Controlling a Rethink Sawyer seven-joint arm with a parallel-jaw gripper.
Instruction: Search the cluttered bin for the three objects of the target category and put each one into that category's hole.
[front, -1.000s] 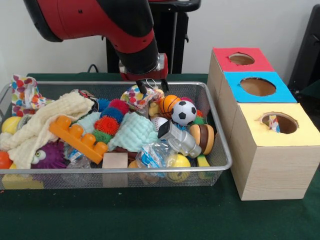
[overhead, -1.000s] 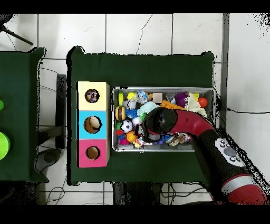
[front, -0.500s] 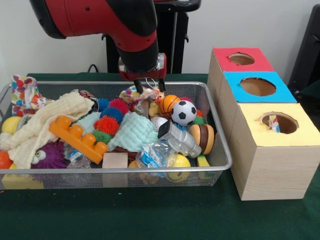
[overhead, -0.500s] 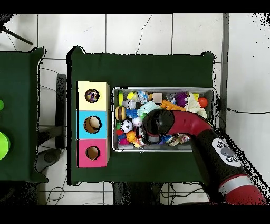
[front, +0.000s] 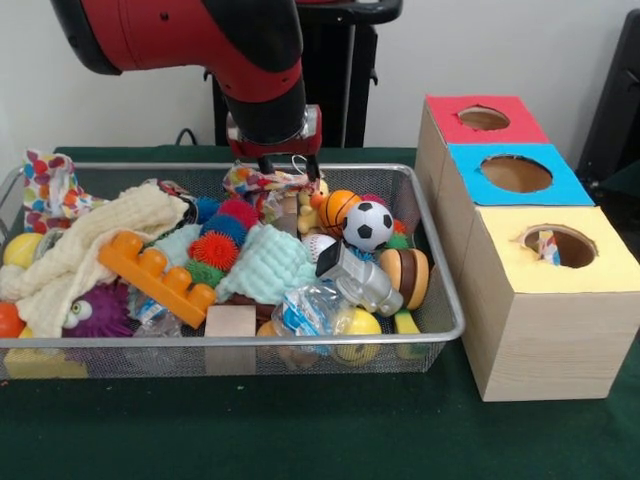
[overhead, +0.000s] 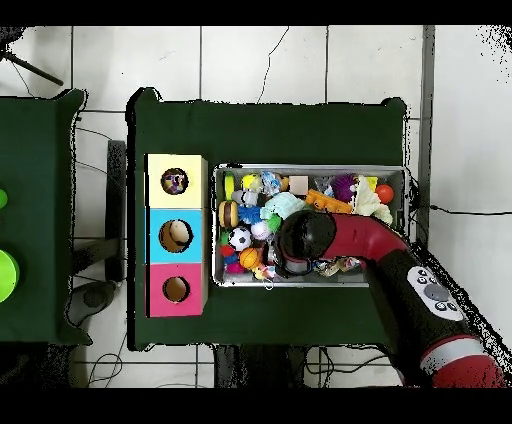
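The wire mesh bin (front: 446, 305) holds a jumble of toys; it also shows in the overhead view (overhead: 312, 168). My gripper (front: 278, 166) hangs over the bin's back middle, shut on a polka-dot fabric piece (front: 252, 181) that is lifted just above the toys. In the overhead view the arm's wrist (overhead: 301, 240) hides the gripper. A second polka-dot piece (front: 46, 190) drapes over the bin's left end. A third polka-dot piece (front: 548, 246) sticks up inside the yellow-surround hole (front: 572, 238), which also shows in the overhead view (overhead: 174, 181).
The wood-grain boxes stand right of the bin, with a blue-surround hole (front: 515, 173) and a red-surround hole (front: 483, 118) behind the yellow one. In the bin lie a cream cloth (front: 90, 245), a mint cloth (front: 265, 265), an orange block (front: 155, 275) and a soccer ball (front: 368, 225).
My gripper has risen and shifted left in the front view, pulling the polka-dot piece up off the toys at the bin's back.
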